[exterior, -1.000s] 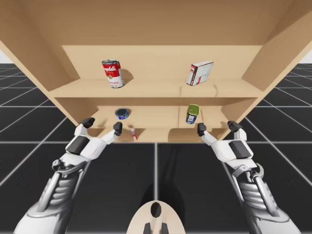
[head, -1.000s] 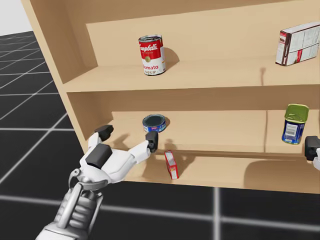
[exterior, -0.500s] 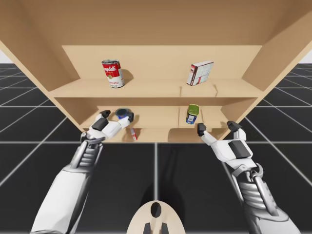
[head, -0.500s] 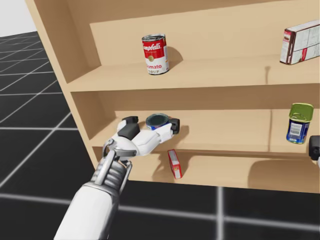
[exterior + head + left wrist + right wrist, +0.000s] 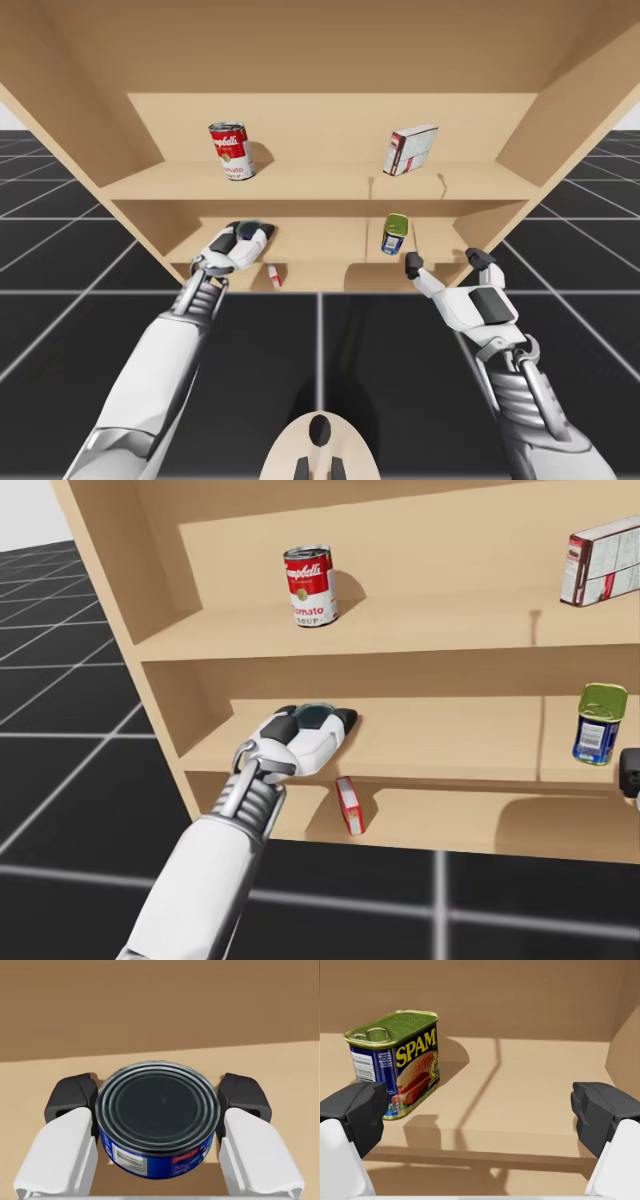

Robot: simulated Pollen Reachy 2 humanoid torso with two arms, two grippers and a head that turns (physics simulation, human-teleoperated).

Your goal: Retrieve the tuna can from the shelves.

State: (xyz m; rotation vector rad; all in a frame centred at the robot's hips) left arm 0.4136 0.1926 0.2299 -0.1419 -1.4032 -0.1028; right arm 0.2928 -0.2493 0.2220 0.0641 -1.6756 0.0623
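Our left pincer (image 5: pixel 159 1094) is clamped on the tuna can (image 5: pixel 159 1110), a low round blue tin with a dark ringed lid. The can stands on the left part of the middle shelf (image 5: pixel 440 742), with one dark pad against each side of it. The wall between the pads is curved and looks smooth, so we judge that a quick pull could let the can twist or slide out. The board above (image 5: pixel 420 670) hangs close over the wrist, and lifting too high before drawing back could knock the hand and jar the hold. A dropped can could land near the small red box (image 5: pixel 347 805), which leans on the lowest shelf just below and to the right. Farther right, our right pincer (image 5: pixel 479 1110) stands with its fingers wide apart and empty. It sits near the blue rectangular tin with the green-gold lid (image 5: pixel 395 1060), which a stray move could tip.

The shelves are plain pale wood. A red-and-white soup can (image 5: pixel 309 586) stands on the top board at left, and a white-and-red carton (image 5: pixel 600 565) at far right. Around them lies a black floor with pale grid lines (image 5: pixel 60 760).
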